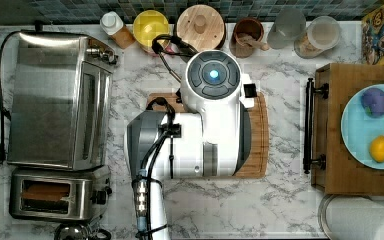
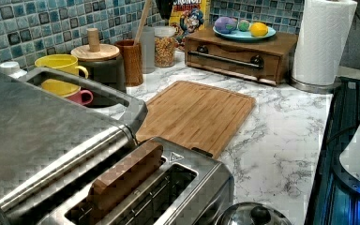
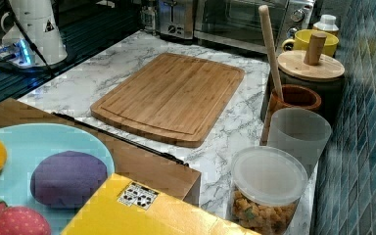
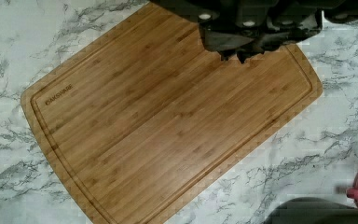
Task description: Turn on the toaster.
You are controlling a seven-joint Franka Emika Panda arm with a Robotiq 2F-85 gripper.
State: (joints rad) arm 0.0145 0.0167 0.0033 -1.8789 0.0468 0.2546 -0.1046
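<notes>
Toaster (image 1: 55, 194), slot lengthwise, at the top view's lower left of the gripper (image 4: 242, 56) (finger state indiscernible) above cutting board (image 4: 168, 116).

The arm (image 1: 207, 135) is glossy white, built of rounded, swollen housings with grey bands at the joints. Seen in the top view, its uppermost cap carries a dark grey ring of button-like segments around a small disc (image 1: 213, 74) glowing blue. A small black block sticks out beside that cap. Black cables (image 1: 156, 150) run along the shell (one loops out behind the cap), pass through a black clamp and lead down to a ribbed metal connector (image 1: 141, 195). In the right view the white base (image 3: 36, 29) bears a small triangular marking and has blue light beside it. The gripper (image 4: 256, 35) body is black, angular plastic with pale screw heads.
</notes>
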